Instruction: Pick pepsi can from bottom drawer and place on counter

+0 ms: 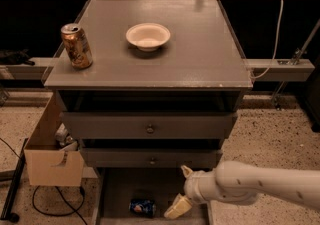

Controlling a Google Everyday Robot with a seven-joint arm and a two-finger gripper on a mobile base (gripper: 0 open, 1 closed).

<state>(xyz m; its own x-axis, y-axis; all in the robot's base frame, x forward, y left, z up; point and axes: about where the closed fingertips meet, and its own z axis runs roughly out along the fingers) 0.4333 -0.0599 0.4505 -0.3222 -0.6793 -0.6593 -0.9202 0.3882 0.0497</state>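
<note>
The pepsi can (143,207) lies on its side on the floor of the open bottom drawer (120,189), near its front middle. My gripper (181,191) hangs over the right part of that drawer, a short way right of the can and not touching it; its two pale fingers are spread apart and hold nothing. The white arm comes in from the lower right. The grey counter (200,54) tops the cabinet above.
A gold-brown can (76,45) stands at the counter's left edge and a white bowl (148,36) sits near its middle. Two knobbed drawers (150,129) are above the bottom drawer. A cardboard box (50,156) stands on the floor at the left.
</note>
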